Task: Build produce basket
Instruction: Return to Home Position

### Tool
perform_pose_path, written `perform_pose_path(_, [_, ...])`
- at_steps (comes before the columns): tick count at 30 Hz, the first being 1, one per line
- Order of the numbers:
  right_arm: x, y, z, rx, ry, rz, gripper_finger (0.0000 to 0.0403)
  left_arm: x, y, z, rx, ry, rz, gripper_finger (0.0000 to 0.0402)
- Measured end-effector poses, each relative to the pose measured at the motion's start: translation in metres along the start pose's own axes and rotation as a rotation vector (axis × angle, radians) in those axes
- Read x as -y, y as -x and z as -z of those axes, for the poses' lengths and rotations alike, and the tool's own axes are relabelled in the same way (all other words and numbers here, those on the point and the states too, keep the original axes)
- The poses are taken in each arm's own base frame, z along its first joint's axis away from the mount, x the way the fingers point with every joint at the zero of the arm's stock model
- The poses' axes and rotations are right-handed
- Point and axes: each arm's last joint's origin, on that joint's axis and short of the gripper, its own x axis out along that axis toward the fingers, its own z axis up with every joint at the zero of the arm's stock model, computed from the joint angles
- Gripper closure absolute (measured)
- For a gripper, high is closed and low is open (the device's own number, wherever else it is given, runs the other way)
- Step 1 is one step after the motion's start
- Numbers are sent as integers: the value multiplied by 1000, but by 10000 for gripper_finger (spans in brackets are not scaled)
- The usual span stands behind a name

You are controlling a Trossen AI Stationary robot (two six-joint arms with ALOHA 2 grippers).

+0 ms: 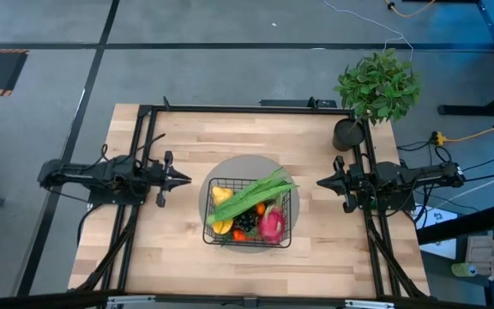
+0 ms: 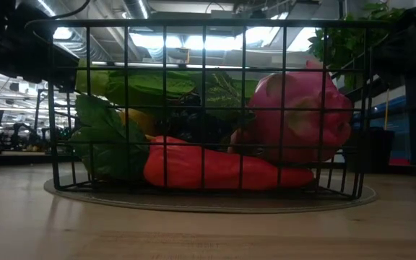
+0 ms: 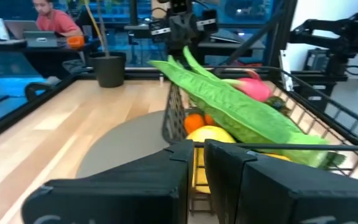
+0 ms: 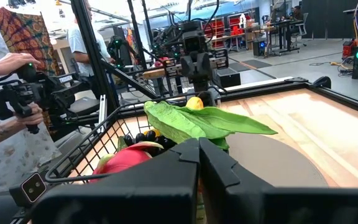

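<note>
While my left end effector (image 1: 185, 179) and right end effector (image 1: 320, 182) are each shut, bare surface (image 1: 170, 249) separates each from the basket (image 1: 207, 225), mid-surface on a round mat (image 1: 238, 165). Lettuce leaves (image 1: 251, 196) hide much produce (image 1: 271, 225) beneath.

Left gripper (image 1: 185, 179), right gripper (image 1: 321, 182): closed; 2 arms low, facing inward.

The high view looks straight down on the whole surface (image 1: 170, 249), the low view sits at surface height close against the basket (image 2: 193, 24) looking level into the room (image 2: 13, 130), and the two wrist views face each other across that same basket from opposite sides.
</note>
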Motion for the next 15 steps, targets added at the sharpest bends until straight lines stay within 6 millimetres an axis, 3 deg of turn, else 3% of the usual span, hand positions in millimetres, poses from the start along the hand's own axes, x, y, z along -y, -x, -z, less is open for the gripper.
perform_pose_path(15, [0, 0, 0, 0, 0, 0, 398, 2, 0, 1, -8, -1, 23, 373])
